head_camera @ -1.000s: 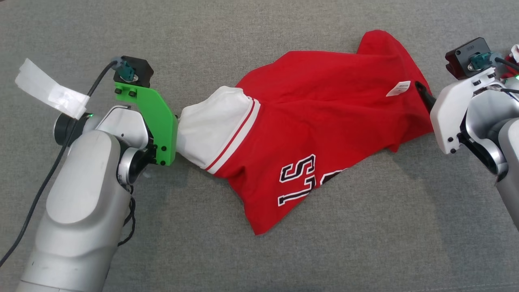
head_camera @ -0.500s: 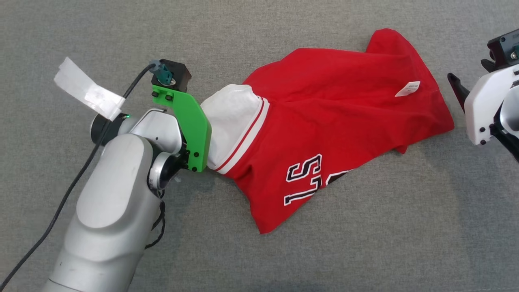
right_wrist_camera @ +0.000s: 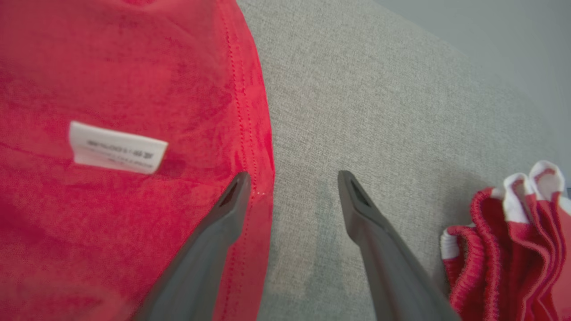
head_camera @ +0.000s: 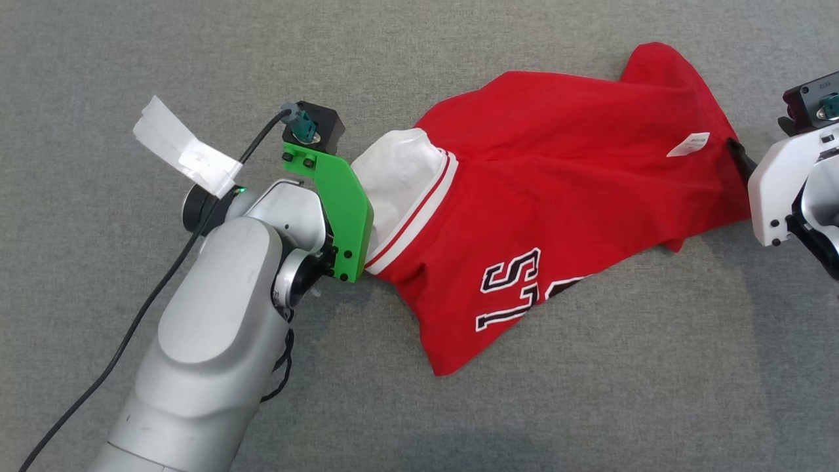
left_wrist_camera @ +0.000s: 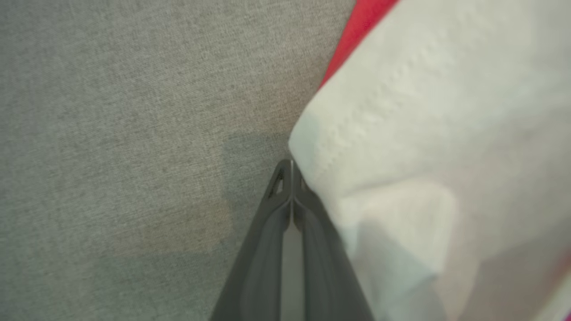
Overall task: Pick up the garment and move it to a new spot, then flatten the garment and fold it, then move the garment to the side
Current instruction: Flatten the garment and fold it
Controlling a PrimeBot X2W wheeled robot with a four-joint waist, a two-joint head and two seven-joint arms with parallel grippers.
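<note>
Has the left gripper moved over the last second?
Yes. The left gripper, shut on the white sleeve, has moved right in the head view, closing on the black lettering of the jersey, which shifted far less.

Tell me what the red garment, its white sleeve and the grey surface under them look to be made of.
Red garment: knit fabric, probably cotton or a blend. It is matte and softly creased, with stitched hems.
White sleeve: similar soft cloth, faintly textured up close.
Grey surface: woven, upholstery-like textile, matte and visibly grainy. The fibre is uncertain.
</note>
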